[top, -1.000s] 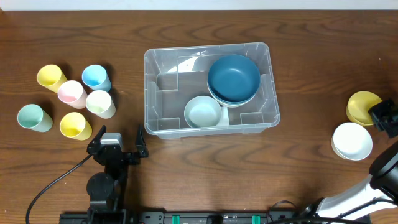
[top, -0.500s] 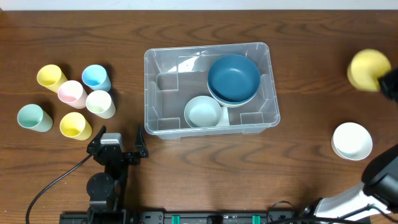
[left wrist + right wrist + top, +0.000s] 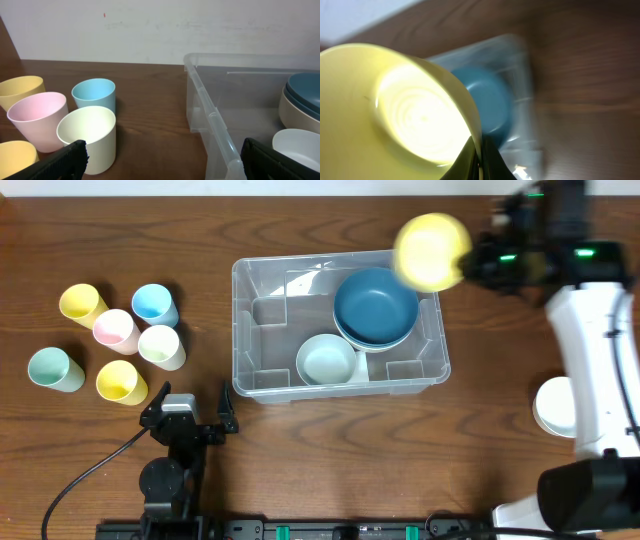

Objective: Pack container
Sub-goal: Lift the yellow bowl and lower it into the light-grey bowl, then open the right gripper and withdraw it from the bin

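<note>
Wood table [image 3: 500,460] carries everything. Container [image 3: 270,340] sits mid-table, slightly right of centre, with the top open. A dark blue bowl [image 3: 375,305] is stacked at its far right and a pale bowl [image 3: 327,360] sits by the near wall. I judge the container light, thin-walled, flexy and slick, so I'd grab the rolled rim on a short side, not the walls. Yellow bowl [image 3: 430,252] hangs over its far right corner, with the right gripper [image 3: 480,160] pinched on the bowl's rim. Left gripper [image 3: 165,165] has its jaws wide apart and empty, near the front edge by the cups [image 3: 162,347].
</note>
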Robot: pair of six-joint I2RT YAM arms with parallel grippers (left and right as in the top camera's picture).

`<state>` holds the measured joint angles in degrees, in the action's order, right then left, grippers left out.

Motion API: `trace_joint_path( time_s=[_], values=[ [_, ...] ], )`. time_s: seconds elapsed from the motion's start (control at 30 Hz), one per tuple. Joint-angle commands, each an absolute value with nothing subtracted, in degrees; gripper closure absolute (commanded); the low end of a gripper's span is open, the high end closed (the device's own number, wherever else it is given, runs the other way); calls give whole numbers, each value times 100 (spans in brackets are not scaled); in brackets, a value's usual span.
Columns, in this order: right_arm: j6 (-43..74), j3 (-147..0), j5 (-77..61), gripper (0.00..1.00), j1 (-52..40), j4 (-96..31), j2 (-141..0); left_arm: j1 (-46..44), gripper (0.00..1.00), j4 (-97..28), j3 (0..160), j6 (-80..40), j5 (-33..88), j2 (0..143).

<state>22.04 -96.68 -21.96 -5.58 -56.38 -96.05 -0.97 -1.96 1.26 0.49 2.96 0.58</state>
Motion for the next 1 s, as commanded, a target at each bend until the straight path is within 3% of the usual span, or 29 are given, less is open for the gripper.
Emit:
trace_joint_path(
  time_s=[0.0,0.33,0.97],
  values=[
    [2117,-9738,-1865,98,-1313,-5704,-9526,-117,2,-397,23,128,233,23],
    [2141,-9734,-637,98,-3048,-5964,-10213,-117,2,-397,23,128,233,23],
    [2112,-9607,-576,99,-3271,-6049,-11190,-117,2,-397,23,128,233,23]
  ],
)
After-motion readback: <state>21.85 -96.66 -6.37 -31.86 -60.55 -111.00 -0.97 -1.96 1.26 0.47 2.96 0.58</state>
